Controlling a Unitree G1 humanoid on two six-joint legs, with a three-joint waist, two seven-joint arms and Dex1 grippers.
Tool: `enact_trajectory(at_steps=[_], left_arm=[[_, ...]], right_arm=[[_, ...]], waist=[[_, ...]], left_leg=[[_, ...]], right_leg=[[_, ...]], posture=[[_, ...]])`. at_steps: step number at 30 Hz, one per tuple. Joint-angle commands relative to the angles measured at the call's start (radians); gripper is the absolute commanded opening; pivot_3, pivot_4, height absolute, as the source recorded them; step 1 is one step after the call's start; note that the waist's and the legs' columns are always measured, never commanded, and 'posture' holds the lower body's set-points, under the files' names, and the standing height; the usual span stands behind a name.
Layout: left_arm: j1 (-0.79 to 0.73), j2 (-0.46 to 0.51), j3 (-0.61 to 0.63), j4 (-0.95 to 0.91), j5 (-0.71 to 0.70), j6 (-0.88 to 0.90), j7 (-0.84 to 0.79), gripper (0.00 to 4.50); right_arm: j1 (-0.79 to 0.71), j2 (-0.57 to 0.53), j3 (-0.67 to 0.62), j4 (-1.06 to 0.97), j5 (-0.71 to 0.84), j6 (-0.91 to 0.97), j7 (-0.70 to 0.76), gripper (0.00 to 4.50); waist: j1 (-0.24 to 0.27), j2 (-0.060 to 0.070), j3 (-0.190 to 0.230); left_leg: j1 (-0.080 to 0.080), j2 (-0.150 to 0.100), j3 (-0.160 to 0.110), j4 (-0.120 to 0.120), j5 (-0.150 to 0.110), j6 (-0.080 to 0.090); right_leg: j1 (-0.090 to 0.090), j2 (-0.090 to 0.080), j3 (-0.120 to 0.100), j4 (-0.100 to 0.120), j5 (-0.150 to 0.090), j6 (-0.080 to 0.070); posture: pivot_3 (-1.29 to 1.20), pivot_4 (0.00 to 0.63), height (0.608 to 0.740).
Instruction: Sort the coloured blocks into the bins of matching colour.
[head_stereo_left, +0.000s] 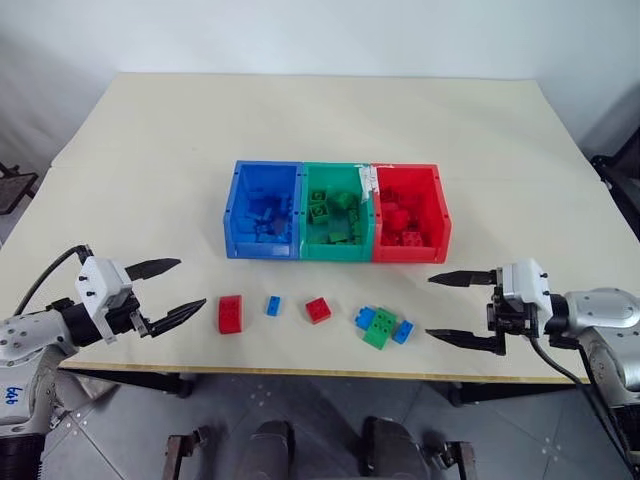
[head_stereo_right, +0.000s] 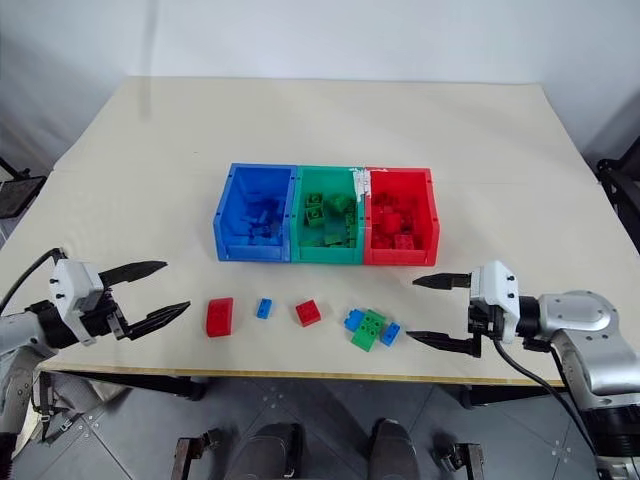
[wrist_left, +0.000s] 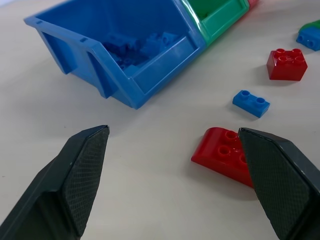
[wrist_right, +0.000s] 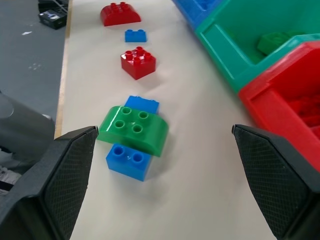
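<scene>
Resting on a cream rectangular table (head_stereo_left: 150, 150) are three joined open-topped plastic bins in a row: a blue bin (head_stereo_left: 263, 211) on the left, a green bin (head_stereo_left: 337, 212) in the middle and a red bin (head_stereo_left: 410, 214) on the right, each already holding studded bricks of its own colour. Nearer the table's front edge lie the loose blocks: a red rounded-top brick (head_stereo_left: 230, 313), a small blue brick (head_stereo_left: 273, 306), a red square brick (head_stereo_left: 318, 310), and a cluster in which a green rounded brick (head_stereo_left: 380, 327) sits touching two small blue bricks (head_stereo_left: 403, 331). Left gripper (head_stereo_left: 166, 293) hangs just left of the red rounded-top brick, its two black fingers spread apart and empty. Right gripper (head_stereo_left: 462, 309) hangs just right of the cluster, fingers likewise spread wide, gripping nothing.
</scene>
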Motion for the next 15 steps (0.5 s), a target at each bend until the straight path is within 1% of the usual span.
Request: enact_trajectory(at_steps=[1, 4, 7, 10, 12, 13, 15], left_arm=[[-0.025, 0.001, -0.025, -0.018, 0.004, 0.002, -0.009, 4.35], [-0.039, 0.002, -0.076, -0.084, -0.026, 0.037, -0.042, 4.35], [-0.036, 0.012, -0.153, -0.183, -0.031, 0.055, -0.098, 4.35], [-0.062, -0.01, -0.218, -0.265, -0.037, 0.092, -0.086, 4.35], [-0.074, -0.007, -0.273, -0.301, -0.016, 0.09, -0.108, 4.35], [-0.079, -0.009, -0.302, -0.322, -0.004, 0.084, -0.115, 4.35], [-0.077, -0.015, -0.321, -0.349, -0.008, 0.091, -0.109, 4.35]], right_arm=[[0.001, 0.0, -0.027, -0.004, -0.003, -0.026, 0.016, 4.5], [0.038, -0.038, -0.07, 0.029, -0.007, -0.045, 0.05, 4.5], [0.067, -0.083, -0.109, 0.095, -0.026, -0.082, 0.096, 4.5], [0.074, -0.122, -0.106, 0.151, -0.049, -0.112, 0.148, 4.5], [0.061, -0.137, -0.075, 0.186, -0.087, -0.166, 0.191, 4.5], [0.039, -0.127, -0.053, 0.193, -0.098, -0.175, 0.195, 4.5], [-0.028, -0.092, 0.019, 0.18, -0.12, -0.154, 0.205, 4.5]], waist=[[0.001, 0.0, 0.0], [0.006, 0.0, 0.0], [0.015, 0.0, 0.0], [0.012, 0.0, 0.0], [0.011, 0.0, 0.0], [0.008, 0.0, 0.0], [-0.004, 0.001, 0.0]], left_leg=[[0.0, 0.0, 0.0, 0.0, 0.0, 0.0], [0.0, 0.0, 0.0, 0.0, -0.001, 0.0], [0.0, 0.0, 0.0, 0.002, -0.001, 0.001], [0.0, 0.0, 0.0, 0.003, -0.002, 0.002], [0.001, 0.002, 0.0, 0.002, -0.002, 0.001], [0.001, 0.002, 0.0, 0.002, -0.002, 0.001], [0.002, 0.002, 0.002, 0.002, -0.003, 0.0]], right_leg=[[0.0, 0.0, 0.0, 0.0, 0.0, 0.0], [0.0, 0.0, 0.0, -0.001, 0.0, 0.0], [0.001, 0.0, 0.0, -0.002, 0.0, 0.0], [0.004, 0.001, 0.0, -0.003, 0.0, 0.0], [0.004, 0.002, 0.0, -0.003, 0.0, 0.0], [0.004, 0.002, 0.0, -0.003, 0.0, 0.0], [0.004, 0.003, 0.001, -0.003, 0.0, 0.0]], posture=[[0.0, 0.15, 0.74], [0.0, 0.15, 0.74], [0.0, 0.15, 0.74], [0.0, 0.15, 0.74], [0.0, 0.15, 0.74], [0.0, 0.15, 0.74], [0.0, 0.15, 0.74]])
